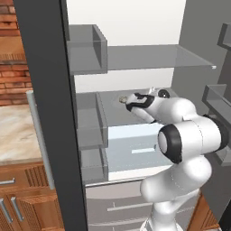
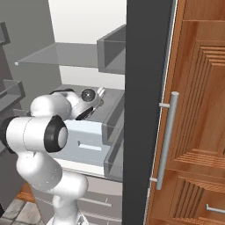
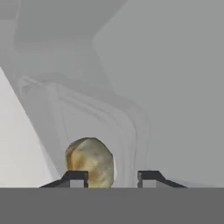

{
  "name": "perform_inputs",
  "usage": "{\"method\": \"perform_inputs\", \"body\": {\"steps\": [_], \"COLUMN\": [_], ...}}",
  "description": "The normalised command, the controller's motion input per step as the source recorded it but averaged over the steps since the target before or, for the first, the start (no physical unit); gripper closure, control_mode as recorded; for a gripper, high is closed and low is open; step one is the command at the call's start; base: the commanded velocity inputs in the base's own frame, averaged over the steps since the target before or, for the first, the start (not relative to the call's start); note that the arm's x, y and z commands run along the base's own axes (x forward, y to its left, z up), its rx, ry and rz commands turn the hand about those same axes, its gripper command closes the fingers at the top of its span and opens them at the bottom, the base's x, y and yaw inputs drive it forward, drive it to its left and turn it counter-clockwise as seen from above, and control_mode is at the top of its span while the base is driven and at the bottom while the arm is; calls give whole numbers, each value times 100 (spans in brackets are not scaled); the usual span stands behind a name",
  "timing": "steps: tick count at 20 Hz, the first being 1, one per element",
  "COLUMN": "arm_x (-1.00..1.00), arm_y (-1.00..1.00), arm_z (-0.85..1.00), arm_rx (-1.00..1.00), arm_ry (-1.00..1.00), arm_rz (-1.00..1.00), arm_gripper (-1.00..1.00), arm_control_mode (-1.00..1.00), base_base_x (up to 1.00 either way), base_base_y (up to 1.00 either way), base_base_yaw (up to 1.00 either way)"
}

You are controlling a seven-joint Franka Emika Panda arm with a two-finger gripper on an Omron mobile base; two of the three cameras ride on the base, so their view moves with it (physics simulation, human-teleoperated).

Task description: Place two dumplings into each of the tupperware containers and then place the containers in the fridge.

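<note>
Grey fridge (image 1: 45, 113) shelf, pale tray (image 3: 87, 109), speckled olive-tan dumpling (image 3: 89, 162)

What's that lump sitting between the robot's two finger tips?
A dumpling, in the hand view. It sits nearer one tip of the gripper, in a container on the fridge shelf.

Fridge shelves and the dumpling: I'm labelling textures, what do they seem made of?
The fridge shelves look like thin translucent grey glass or plastic, smooth, the back wall showing through. The dumpling looks like soft, matte dough, mottled tan-olive and lumpy.
</note>
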Motion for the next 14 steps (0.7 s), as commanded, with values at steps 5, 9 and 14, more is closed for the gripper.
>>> {"method": "perform_inputs", "body": {"steps": [5,9,14], "arm_x": [-30,-86,-100], "arm_y": [3,0,0], "arm_z": [34,51,77], "arm_rx": [-6,-7,-3], "arm_ry": [-19,-8,1], "arm_rz": [-4,-8,-11], "arm_gripper": [-100,-100,-100], "arm_control_mode": [-100,-100,-100], "base_base_x": [0,0,0], "base_base_y": [0,0,0], "base_base_yaw": [0,0,0]}}
